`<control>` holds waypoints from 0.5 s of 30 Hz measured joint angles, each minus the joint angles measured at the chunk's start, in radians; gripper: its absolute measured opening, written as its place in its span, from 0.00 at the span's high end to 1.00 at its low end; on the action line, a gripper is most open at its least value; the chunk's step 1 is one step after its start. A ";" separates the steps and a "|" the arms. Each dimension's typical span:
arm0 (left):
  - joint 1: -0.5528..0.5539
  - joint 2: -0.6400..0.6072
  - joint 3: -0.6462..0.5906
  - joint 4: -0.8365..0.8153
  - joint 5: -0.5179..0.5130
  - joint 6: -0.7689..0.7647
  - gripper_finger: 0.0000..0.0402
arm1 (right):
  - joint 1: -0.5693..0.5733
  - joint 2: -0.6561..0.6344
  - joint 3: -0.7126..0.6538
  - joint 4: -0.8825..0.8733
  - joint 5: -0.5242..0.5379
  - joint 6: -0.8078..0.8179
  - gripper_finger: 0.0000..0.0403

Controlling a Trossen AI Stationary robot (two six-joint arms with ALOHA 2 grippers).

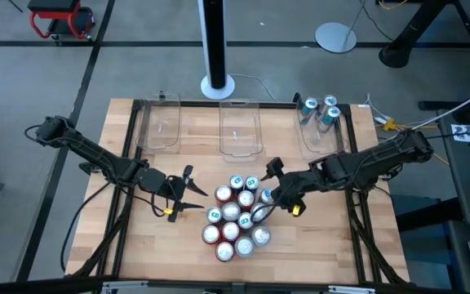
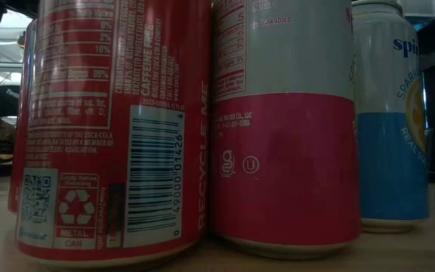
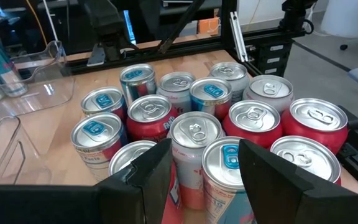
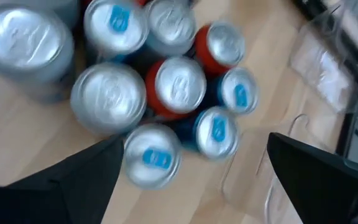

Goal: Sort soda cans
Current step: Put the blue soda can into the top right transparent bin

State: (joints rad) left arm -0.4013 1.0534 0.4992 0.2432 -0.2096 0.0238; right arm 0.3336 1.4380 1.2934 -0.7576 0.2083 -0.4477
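Silver-topped soda cans (image 1: 237, 219) stand upright in a tight cluster at the centre of the wooden tabletop (image 1: 325, 245), touching one another. Bodies in the cluster are red, teal-blue, or silver-and-red. In the low view, a red can (image 2: 112, 128) stands nearest, a silver-and-red can (image 2: 284, 125) just beside it, and a white-and-blue can (image 2: 391, 113) farther to the side.

My left end effector (image 1: 188, 196) sits just beside the cluster on its left side, fingers partly open and holding nothing. My left wrist view looks over the can tops between both dark fingers (image 3: 143, 180).

My right end effector (image 1: 266, 196) hangs over the right edge of the cluster, fingers spread wide and holding nothing. My right wrist view looks down on the can tops, with one finger (image 4: 73, 177) at each side of the group.

Three clear bins line the far edge of the tabletop. The left bin (image 1: 158, 124) and middle bin (image 1: 241, 126) hold no cans. The right bin (image 1: 321, 135) holds three teal-blue cans (image 1: 323, 113), well apart from the cluster.
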 joint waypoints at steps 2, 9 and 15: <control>0.000 0.000 0.000 -0.001 0.000 0.000 0.56 | 0.000 0.020 0.000 0.027 -0.001 -0.006 0.01; 0.000 0.000 0.000 -0.001 0.000 -0.001 0.56 | 0.000 0.105 0.000 0.035 -0.108 -0.012 0.01; 0.000 0.000 0.000 0.001 0.000 0.000 0.56 | 0.000 0.136 0.000 0.005 -0.147 0.013 0.01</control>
State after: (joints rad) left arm -0.4012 1.0534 0.4992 0.2442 -0.2096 0.0237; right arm 0.3336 1.5744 1.2930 -0.7525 0.0615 -0.4345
